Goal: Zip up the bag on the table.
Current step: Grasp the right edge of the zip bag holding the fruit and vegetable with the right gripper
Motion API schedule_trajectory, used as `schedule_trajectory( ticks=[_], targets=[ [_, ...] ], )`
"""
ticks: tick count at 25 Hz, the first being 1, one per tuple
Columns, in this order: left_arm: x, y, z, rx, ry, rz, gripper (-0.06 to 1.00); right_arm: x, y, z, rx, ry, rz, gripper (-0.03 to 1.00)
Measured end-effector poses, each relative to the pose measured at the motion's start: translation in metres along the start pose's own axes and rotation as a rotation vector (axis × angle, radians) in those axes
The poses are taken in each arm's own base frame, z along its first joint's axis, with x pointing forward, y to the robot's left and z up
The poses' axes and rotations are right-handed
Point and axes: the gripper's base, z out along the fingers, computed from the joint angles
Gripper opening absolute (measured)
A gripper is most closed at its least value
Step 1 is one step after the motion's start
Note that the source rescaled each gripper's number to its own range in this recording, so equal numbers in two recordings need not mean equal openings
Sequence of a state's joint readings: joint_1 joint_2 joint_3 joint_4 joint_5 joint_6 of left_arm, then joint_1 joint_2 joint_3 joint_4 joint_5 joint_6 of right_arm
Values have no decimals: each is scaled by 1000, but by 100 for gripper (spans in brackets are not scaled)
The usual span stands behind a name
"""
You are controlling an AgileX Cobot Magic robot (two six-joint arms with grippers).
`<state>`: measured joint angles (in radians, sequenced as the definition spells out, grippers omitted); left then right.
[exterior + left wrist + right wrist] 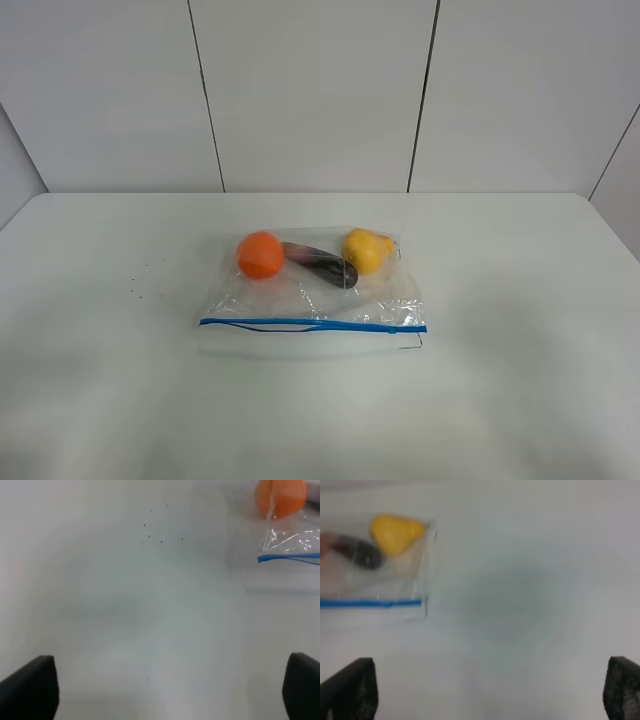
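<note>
The clear plastic bag lies flat at the middle of the white table, its blue zipper strip along the near edge. Inside it sit an orange fruit, a dark purple one and a yellow one. Neither arm shows in the high view. In the left wrist view my left gripper stands open over bare table, with the bag's corner far off. My right gripper is open too, apart from the bag.
A white panelled wall rises behind the table's far edge. A few small dark specks mark the tabletop left of the bag. A thin wire-like piece lies at the bag's near right corner.
</note>
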<state>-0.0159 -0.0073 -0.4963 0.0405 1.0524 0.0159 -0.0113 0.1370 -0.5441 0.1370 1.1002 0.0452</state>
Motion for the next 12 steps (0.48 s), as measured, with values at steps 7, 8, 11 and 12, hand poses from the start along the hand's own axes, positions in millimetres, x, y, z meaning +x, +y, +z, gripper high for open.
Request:
schedule_trajectory(
  ticks=[7, 8, 11, 12],
  targets=[
    [0, 0, 0, 0, 0, 0, 100, -34, 4, 57, -52, 228, 79, 100],
    [0, 0, 0, 0, 0, 0, 100, -40, 4, 67, -53, 242, 81, 100],
    [0, 0, 0, 0, 0, 0, 100, -59, 6, 97, -97, 312, 60, 100],
    [0, 0, 0, 0, 0, 0, 100, -64, 7, 107, -115, 344, 48, 100]
  ],
)
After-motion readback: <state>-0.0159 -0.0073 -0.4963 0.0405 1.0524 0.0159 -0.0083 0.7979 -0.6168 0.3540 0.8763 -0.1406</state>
